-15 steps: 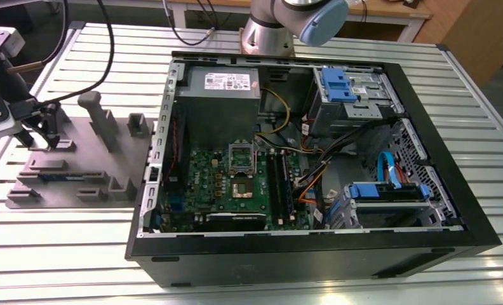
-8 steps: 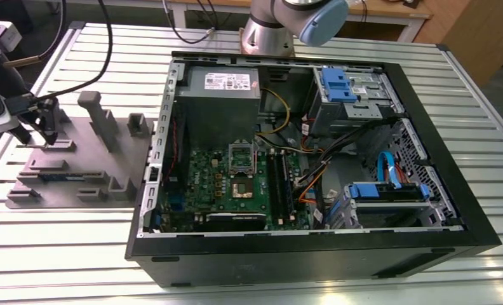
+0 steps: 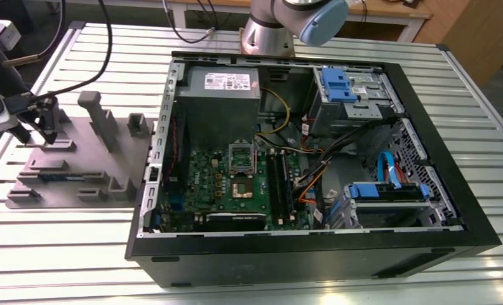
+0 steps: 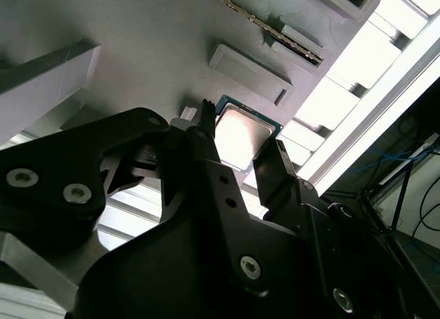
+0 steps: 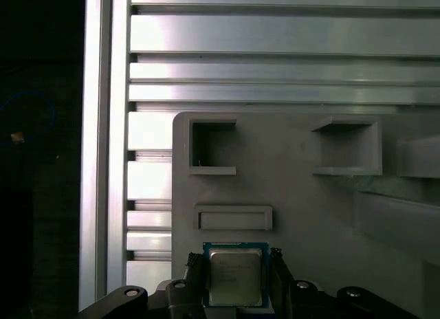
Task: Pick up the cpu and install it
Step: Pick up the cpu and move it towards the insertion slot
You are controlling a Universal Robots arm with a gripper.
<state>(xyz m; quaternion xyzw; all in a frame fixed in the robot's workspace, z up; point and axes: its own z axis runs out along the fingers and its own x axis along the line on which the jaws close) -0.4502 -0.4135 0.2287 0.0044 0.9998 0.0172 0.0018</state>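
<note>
The cpu (image 5: 235, 274), a small square chip with a pale metal top and green rim, lies at the corner of the grey plastic fixture (image 3: 73, 171) at the exterior view's left. My gripper (image 3: 33, 135) is lowered over that corner. In both wrist views the black fingers (image 5: 195, 278) press against two opposite edges of the cpu (image 4: 240, 135), so the gripper (image 5: 235, 286) is shut on it. The chip still sits low against the fixture's surface (image 4: 137, 51). The motherboard's open cpu socket (image 3: 241, 185) is inside the computer case, well off to the exterior view's right.
The open black computer case (image 3: 319, 254) lies on the slatted aluminium table (image 3: 56, 241). Inside are a grey power supply (image 3: 221, 82), black memory sticks (image 3: 277, 175), blue drive bays (image 3: 345, 82) and cables. Upright posts (image 3: 94, 114) stand on the fixture. The arm's base (image 3: 268, 32) is behind the case.
</note>
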